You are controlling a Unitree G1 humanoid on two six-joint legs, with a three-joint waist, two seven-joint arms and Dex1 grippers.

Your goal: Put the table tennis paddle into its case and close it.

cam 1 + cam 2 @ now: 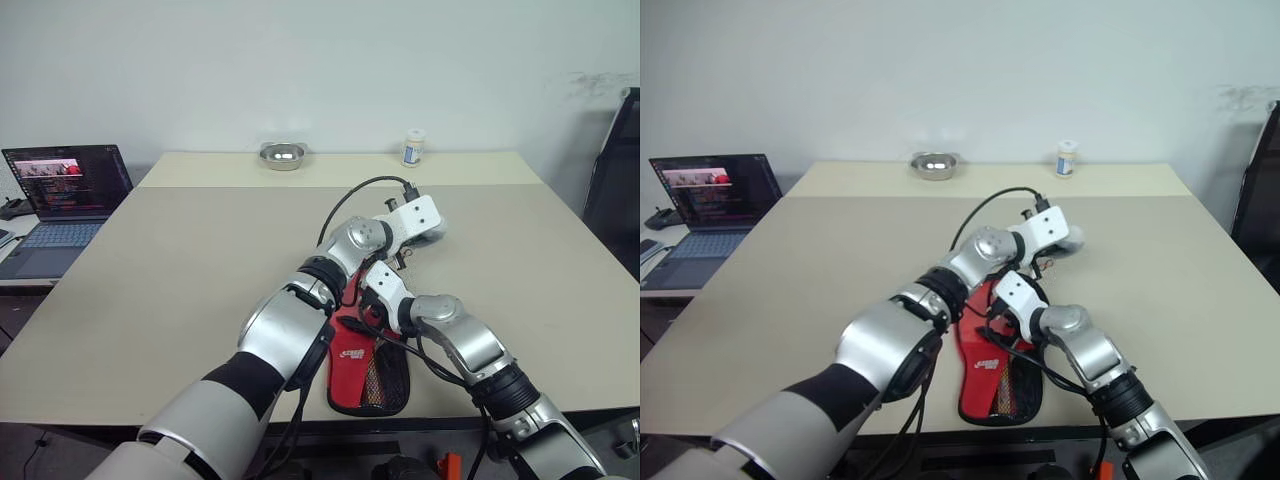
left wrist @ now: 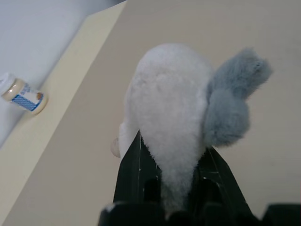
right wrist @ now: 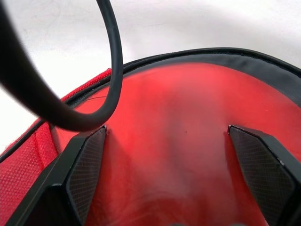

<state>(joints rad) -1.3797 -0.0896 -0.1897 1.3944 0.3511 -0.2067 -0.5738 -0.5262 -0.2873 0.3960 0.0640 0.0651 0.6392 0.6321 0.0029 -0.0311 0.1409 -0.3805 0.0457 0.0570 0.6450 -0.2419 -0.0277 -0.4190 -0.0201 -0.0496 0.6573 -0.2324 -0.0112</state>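
The case lies near the table's front edge, red side up with its logo and black mesh pocket, partly under both arms. In the right wrist view a smooth red face, seemingly the table tennis paddle's rubber, sits inside the case's black edging. Its handle is hidden. My right gripper hangs open just over that red face, its fingers wide apart. My left arm crosses above it. My left gripper is shut on a white and grey plush toy, held over the table beyond the case.
A steel bowl and a small labelled bottle stand at the far edge of the beige table. An open laptop sits on a side table to the left. A dark chair stands at the right. A black cable loops past my right gripper.
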